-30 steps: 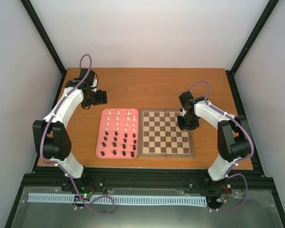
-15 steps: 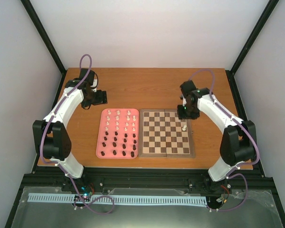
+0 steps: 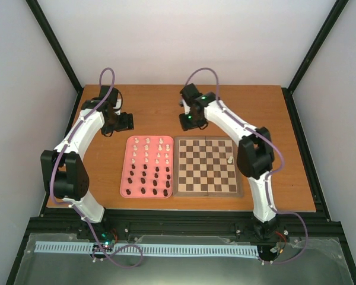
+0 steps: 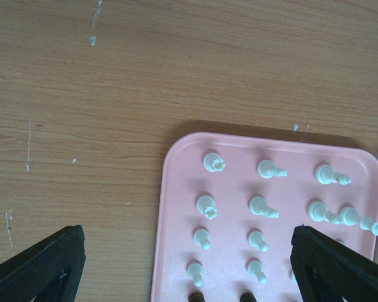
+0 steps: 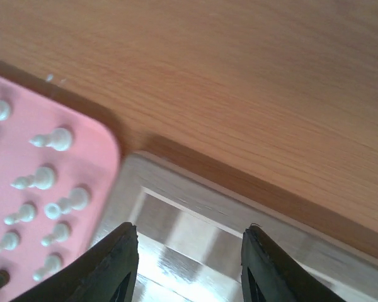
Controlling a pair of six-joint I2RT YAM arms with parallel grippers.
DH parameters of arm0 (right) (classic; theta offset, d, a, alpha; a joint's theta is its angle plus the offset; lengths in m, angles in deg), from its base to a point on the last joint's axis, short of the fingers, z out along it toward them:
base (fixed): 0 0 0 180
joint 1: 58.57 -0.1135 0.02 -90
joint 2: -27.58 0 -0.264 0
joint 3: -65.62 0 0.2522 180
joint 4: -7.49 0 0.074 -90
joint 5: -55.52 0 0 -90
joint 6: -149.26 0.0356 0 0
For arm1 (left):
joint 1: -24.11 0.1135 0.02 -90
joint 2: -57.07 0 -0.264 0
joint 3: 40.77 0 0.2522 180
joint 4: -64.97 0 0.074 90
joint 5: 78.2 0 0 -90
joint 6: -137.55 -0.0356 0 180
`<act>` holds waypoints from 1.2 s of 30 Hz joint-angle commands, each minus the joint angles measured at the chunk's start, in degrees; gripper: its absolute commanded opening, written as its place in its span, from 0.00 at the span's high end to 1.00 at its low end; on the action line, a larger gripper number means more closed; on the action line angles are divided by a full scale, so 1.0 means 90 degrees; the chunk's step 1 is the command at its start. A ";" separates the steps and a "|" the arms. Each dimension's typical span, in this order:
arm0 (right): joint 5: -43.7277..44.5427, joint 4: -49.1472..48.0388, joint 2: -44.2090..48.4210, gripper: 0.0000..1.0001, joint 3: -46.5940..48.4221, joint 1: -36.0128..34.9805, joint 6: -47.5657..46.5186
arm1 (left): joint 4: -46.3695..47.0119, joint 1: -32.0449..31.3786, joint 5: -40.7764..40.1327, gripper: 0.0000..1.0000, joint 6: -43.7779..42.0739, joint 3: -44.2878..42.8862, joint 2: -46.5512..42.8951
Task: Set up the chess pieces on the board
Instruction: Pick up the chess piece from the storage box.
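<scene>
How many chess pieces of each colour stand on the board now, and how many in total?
White pieces on the board: 1
Dark pieces on the board: 0 (the dark ones stand in the pink tray)
Total on the board: 1

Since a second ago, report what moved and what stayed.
The right gripper released a white piece on the board, lifted and swung left toward its far left corner. The left gripper, open, and the pieces in the tray stayed put.
</scene>
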 commanded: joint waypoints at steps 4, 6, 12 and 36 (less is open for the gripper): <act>-0.0771 0.0183 -0.0847 0.55 0.0886 -0.0704 -0.0361 | -0.0091 0.0005 -0.0083 0.00 -0.0082 -0.0074 -0.0153; -0.0862 0.0201 -0.0930 0.54 0.0891 -0.0872 -0.0435 | -0.0090 0.0003 -0.0082 0.00 -0.0083 -0.0049 -0.0151; -0.0941 0.0271 -0.1110 0.53 0.0919 -0.1146 -0.0563 | -0.0044 0.0004 -0.0001 0.00 -0.0073 0.0004 -0.0123; -0.1032 0.0316 -0.2011 0.56 0.2089 -0.1167 -0.0451 | 0.0021 0.0005 0.0042 0.00 -0.0060 0.0172 -0.0262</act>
